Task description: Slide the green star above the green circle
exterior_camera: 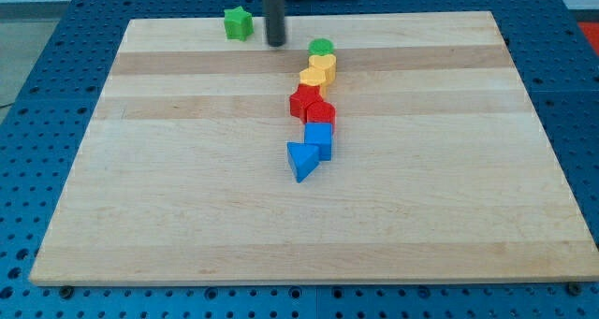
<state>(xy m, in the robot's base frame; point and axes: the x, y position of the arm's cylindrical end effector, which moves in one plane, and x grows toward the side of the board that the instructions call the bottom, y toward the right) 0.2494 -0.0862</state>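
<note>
The green star (239,22) sits at the board's top edge, left of centre. The green circle (321,47) lies to its right and a little lower, at the top of a chain of blocks. My tip (275,43) is between the two, just right of and slightly below the star, apart from both. The rod rises from it to the view's top.
Below the green circle a chain runs down: a yellow block (324,67), another yellow block (311,77), a red block (303,102), a second red block (321,113), a blue cube (319,137) and a blue triangle (301,160). The wooden board (187,216) rests on a blue perforated table.
</note>
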